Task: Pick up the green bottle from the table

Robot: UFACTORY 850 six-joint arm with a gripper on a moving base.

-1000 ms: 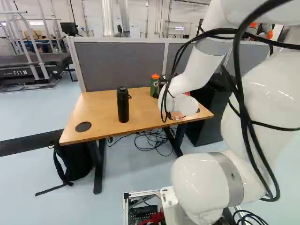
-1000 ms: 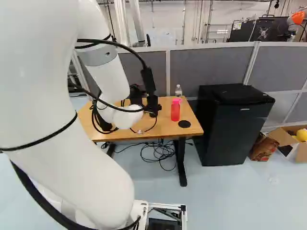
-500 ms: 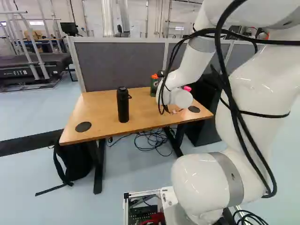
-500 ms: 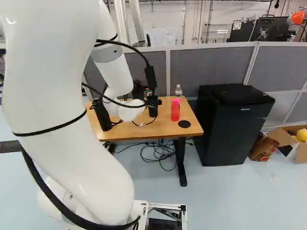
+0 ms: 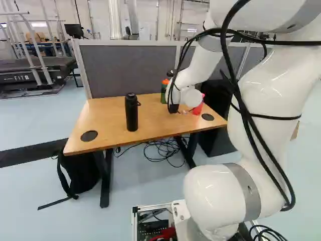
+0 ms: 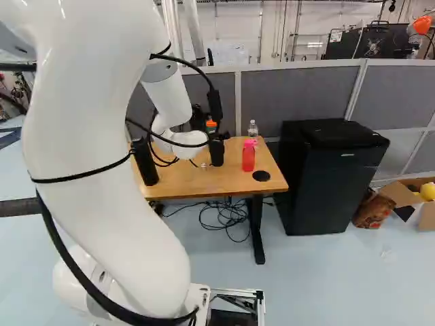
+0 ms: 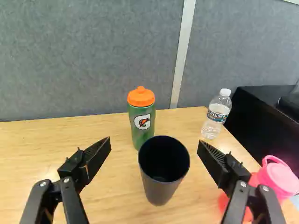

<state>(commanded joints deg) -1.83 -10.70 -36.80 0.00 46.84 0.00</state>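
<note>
On the desk [image 7: 46,149]: green bottle [image 7: 140,133], upright, just beyond the black cup [image 7: 159,189]
Bottle: smooth cylinder, ridged orange cap [image 7: 141,97], white-and-orange print
Cup: open-topped, tapering
Desk: pale wood grain
Partition [image 7: 84,60]: grey fabric
Gripper [image 6: 198,118]: fingers spread wide, cup ahead between them

See a tall cylindrical black bottle [image 5: 131,113] left of centre in the left base view, a boxy black fridge [image 6: 326,187] right of centre in the right
</note>
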